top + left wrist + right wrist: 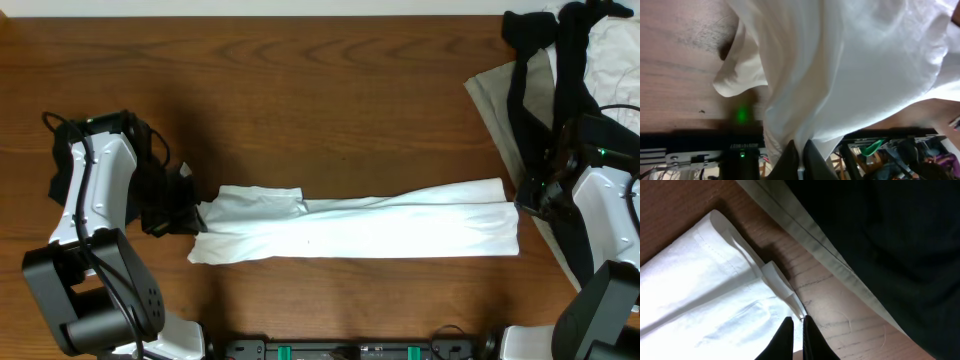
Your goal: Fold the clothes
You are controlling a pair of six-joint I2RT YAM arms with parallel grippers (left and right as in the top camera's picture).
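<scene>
Across the middle of the counter (300, 80) lies the white T-shirt (370, 230), folded into a long narrow band that runs left to right. Its left part looks slightly bunched, with a small flap turned over on top; its right part lies flatter, with a lengthwise crease near the upper edge.

At the band's left end I see the left end effector (190, 215) touching the cloth. From the left wrist camera, the left end effector (800, 150) has its fingers pressed together on the white T-shirt (840, 65), which spreads away from the tips in soft folds, one rounded lobe resting on the wood.

At the band's right end sits the right end effector (525, 195). From the right wrist camera, the right end effector (796, 325) shows fingers drawn almost together, pinching a thin folded edge of the white T-shirt (700, 290) at the hemmed corner.

Just beyond that corner, a beige garment (840, 272) lies on the wood with a black garment (880, 230) on top of it. From overhead, this heap fills the far right corner: the beige garment (495, 100) lowest, the black garment (540, 60) draped over it, and a crumpled white piece (610, 50) beside the black one. The heap lies near the folded band, but I cannot tell whether they touch.
</scene>
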